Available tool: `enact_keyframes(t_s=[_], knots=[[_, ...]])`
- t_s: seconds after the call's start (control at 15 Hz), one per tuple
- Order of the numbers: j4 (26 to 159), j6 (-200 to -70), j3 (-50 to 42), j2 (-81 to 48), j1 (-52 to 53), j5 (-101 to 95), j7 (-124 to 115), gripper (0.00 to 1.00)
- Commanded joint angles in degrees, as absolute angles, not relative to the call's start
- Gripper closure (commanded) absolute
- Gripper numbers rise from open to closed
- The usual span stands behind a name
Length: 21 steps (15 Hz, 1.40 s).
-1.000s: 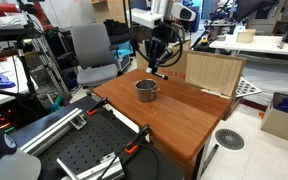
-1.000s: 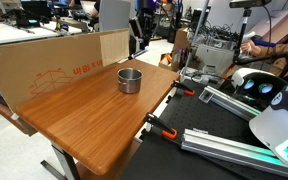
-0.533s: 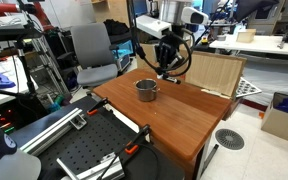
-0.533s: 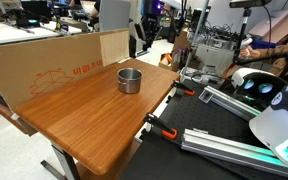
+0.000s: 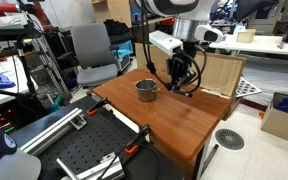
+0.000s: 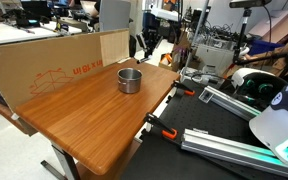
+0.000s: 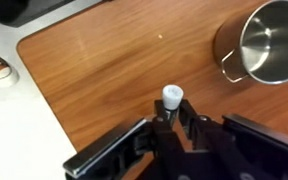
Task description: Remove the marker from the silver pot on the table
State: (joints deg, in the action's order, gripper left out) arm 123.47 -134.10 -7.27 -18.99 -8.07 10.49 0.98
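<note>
White-tipped marker [image 7: 171, 97] between the jaws, outside silver pot [image 7: 242, 48]

White Franka arm [image 5: 176, 8] tipped with a black Robotiq gripper [image 5: 184, 80].
Built from rounded, glossy white links, with a pale boxy block [image 5: 165, 42] at the wrist. Trailed by thin dark cables [image 5: 145, 45] hanging in loose loops beside the last links. Shown in the wrist view as matte black, flat-sided, angular finger linkages [image 7: 114, 158] with hard edges.
</note>
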Motion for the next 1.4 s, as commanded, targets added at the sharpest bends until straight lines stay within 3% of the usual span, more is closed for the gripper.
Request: enact_keyframes(t_s=[0.0, 1.0, 1.07, 1.13, 1.33], knots=[[119.42, -135.87, -7.70, -23.25, -8.29, 9.70, -2.49, 0.95], [104.16, -126.44, -8.53, -38.86, -7.23, 5.87, -9.58, 0.95], [103.64, -125.36, -8.49, -39.01, -7.19, 5.51, -9.82, 0.55], [103.30, -124.97, -8.42, -39.13, -7.17, 5.38, -10.03, 0.53], [102.94, -125.12, -8.21, -39.25, -7.07, 4.95, -10.03, 0.32]])
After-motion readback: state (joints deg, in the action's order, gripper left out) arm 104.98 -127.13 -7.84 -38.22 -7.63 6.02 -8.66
